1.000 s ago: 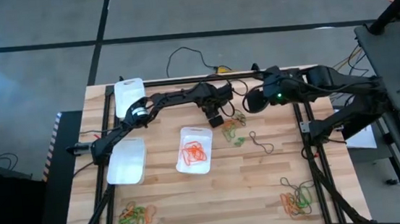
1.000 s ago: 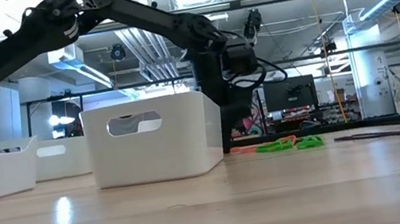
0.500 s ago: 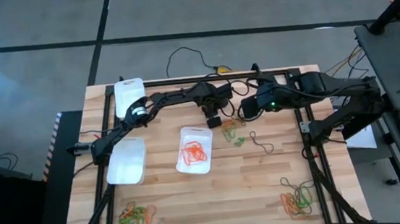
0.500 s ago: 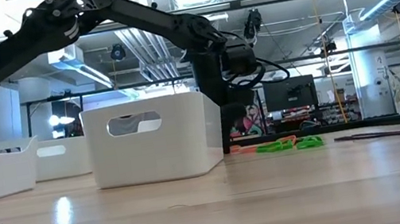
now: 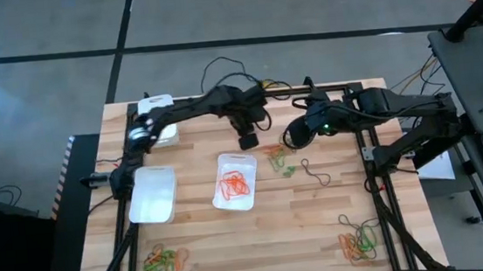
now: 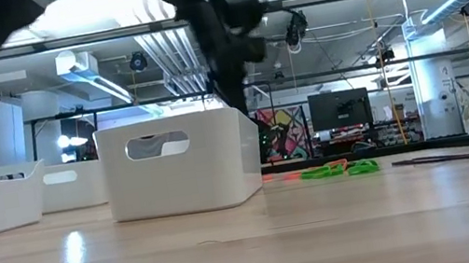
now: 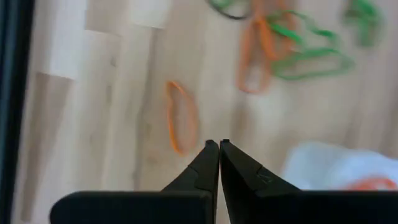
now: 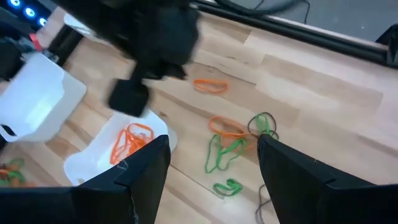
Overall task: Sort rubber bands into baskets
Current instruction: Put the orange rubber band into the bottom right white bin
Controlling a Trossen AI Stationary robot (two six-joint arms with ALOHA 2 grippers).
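**Left gripper shut and empty above the table, right gripper spread wide beside it**

At 9 o'clock from the table's middle, 1 white basket (image 5: 153,196) sits with nothing visible inside it. At about 11 o'clock, near the far edge, a 2nd basket (image 5: 157,116) lies partly under the left arm. Down at 7 o'clock a mixed heap of orange and green rubber bands (image 5: 164,262) rests on the bare wood.

Near the centre the 3rd basket (image 5: 235,182) holds a tangle of orange bands (image 5: 234,185). At 12 o'clock from this basket hangs the left gripper (image 5: 248,140), its fingertips pressed together with nothing between them; in the left wrist view the closed tips (image 7: 218,148) hover just beside a single orange band (image 7: 181,125) lying flat on the wood, not touching it as far as can be told. In the low view this arm is raised above the basket (image 6: 181,162).

At 2 o'clock from the centre basket lies a small cluster of orange and green bands (image 5: 280,159), with a dark band (image 5: 316,173) at 3 o'clock, apart from it. The right gripper (image 5: 295,137) hovers above that cluster, its fingers (image 8: 147,167) spread wide and holding nothing.

At 5 o'clock another mixed heap (image 5: 359,241) sits near the table's front right corner.
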